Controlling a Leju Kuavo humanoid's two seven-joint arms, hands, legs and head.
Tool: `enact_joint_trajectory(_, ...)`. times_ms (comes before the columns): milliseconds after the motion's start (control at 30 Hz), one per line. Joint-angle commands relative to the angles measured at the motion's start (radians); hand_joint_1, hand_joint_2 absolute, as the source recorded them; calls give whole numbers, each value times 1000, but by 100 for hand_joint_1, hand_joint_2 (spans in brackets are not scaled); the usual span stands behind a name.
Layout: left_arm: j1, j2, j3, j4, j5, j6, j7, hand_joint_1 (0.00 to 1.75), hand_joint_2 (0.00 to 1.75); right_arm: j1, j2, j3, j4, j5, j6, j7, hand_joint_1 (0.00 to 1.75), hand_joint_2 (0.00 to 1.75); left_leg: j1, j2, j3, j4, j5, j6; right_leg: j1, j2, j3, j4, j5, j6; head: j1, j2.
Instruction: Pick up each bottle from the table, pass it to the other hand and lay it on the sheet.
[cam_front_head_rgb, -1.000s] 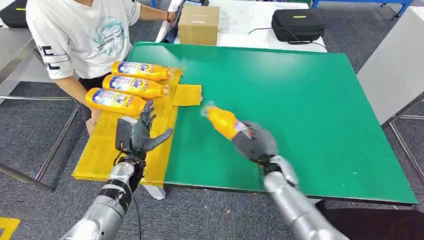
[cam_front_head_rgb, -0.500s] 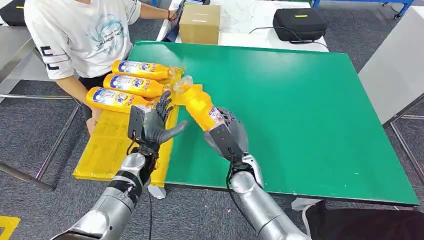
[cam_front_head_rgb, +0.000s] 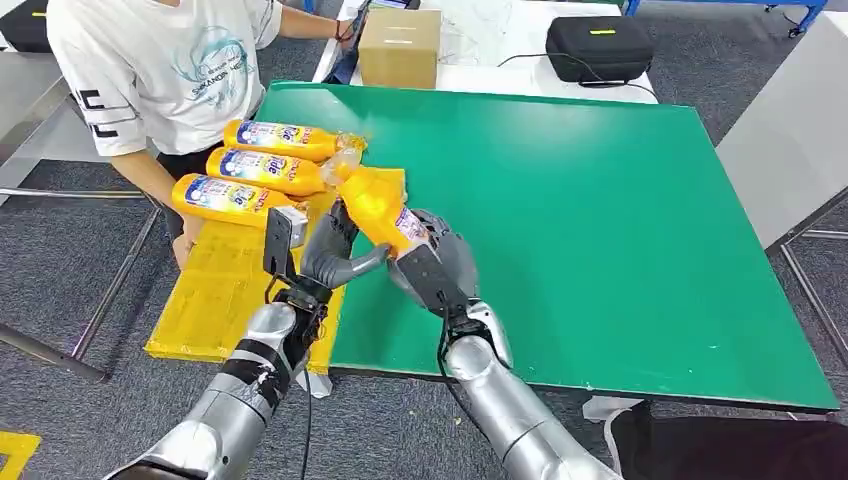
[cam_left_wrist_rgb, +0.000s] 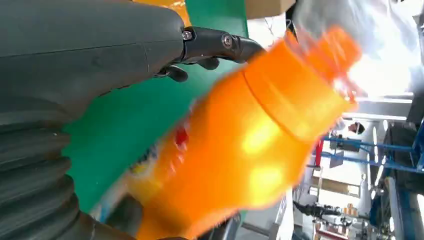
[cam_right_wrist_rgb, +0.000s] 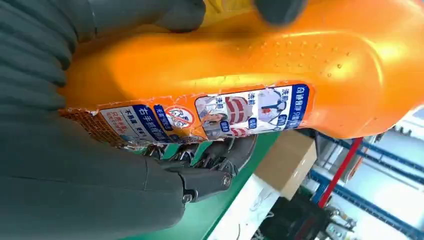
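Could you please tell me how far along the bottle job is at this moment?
Done: three bottles lie side by side on the yellow sheet. In hand: the right hand grips a fourth bottle and holds it at the open left hand, whose fingers are apart beside it. Left: the left hand must take it and lay it on the sheet. No other bottle shows on the green table.

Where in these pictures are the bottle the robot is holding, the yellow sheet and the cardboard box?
held bottle (cam_front_head_rgb: 378, 205): head view, on its orange body above the label.
yellow sheet (cam_front_head_rgb: 215, 290): head view, on a bare stretch near the robot.
cardboard box (cam_front_head_rgb: 398, 50): head view, on its front face.
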Motion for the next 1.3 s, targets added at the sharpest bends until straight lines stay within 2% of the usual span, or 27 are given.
enact_joint_trajectory(33,-41,4,-69,43,4,-30,7,0,175,-100,64,100,192,37,15,3,175,175,0,2,2,0,-2,-1,0,2,2,1,-1,-1,0,0)
enact_joint_trajectory(367,-47,13,-73,49,16,-23,13,0,175,-109,66,141,204,20,42,10,175,175,1,1,5,0,-3,-1,1,0,5,0,-2,-2,0,0)
enact_joint_trajectory(400,-53,13,-72,64,18,-20,16,28,175,-109,66,147,203,15,39,11,175,175,0,0,3,0,-1,-1,0,0,2,0,-1,-1,0,0)
enact_joint_trajectory(433,-56,11,-58,76,43,-46,9,175,175,-110,66,153,205,16,35,9,175,175,1,0,3,0,-2,-1,1,0,3,0,-2,-1,0,0)
enact_joint_trajectory(500,-57,13,-38,85,56,-34,0,175,175,-104,63,155,200,18,25,9,175,175,0,0,6,0,-2,-1,1,0,5,0,-3,-2,0,0)
enact_joint_trajectory(567,-56,16,-33,84,64,-44,-1,175,175,-101,60,155,197,16,26,8,175,175,0,0,2,0,-1,-1,0,0,2,0,-1,-1,0,0)
enact_joint_trajectory(600,-53,14,-17,81,78,-38,5,175,175,-99,56,157,198,27,4,21,141,175,1,0,5,0,-2,-1,1,0,4,0,-2,-2,0,0)
enact_joint_trajectory(633,-50,15,-9,72,81,-27,4,175,175,-95,54,151,193,19,1,20,12,175,1,0,5,0,-3,-1,1,0,4,0,-3,-2,0,0)
enact_joint_trajectory(667,-48,17,-4,66,84,-22,3,175,175,-93,51,147,192,14,1,17,2,175,0,0,3,-1,-1,-1,0,0,3,0,-2,-1,0,0)
enact_joint_trajectory(1033,-37,21,28,33,109,-9,-2,175,175,-78,39,114,172,-12,-29,9,0,175,1,0,3,0,-1,-1,1,0,3,0,-2,-1,0,0)
enact_joint_trajectory(1200,-46,53,35,20,32,99,-42,175,175,-45,10,60,92,-53,-59,-27,0,175,1,-1,4,0,-2,-1,1,-1,4,-1,-2,-2,0,0)
enact_joint_trajectory(1300,-48,55,37,20,33,99,-41,175,175,-46,9,60,90,-53,-58,-27,0,175,0,0,2,-1,-1,-1,0,0,1,-1,-1,-1,0,0)
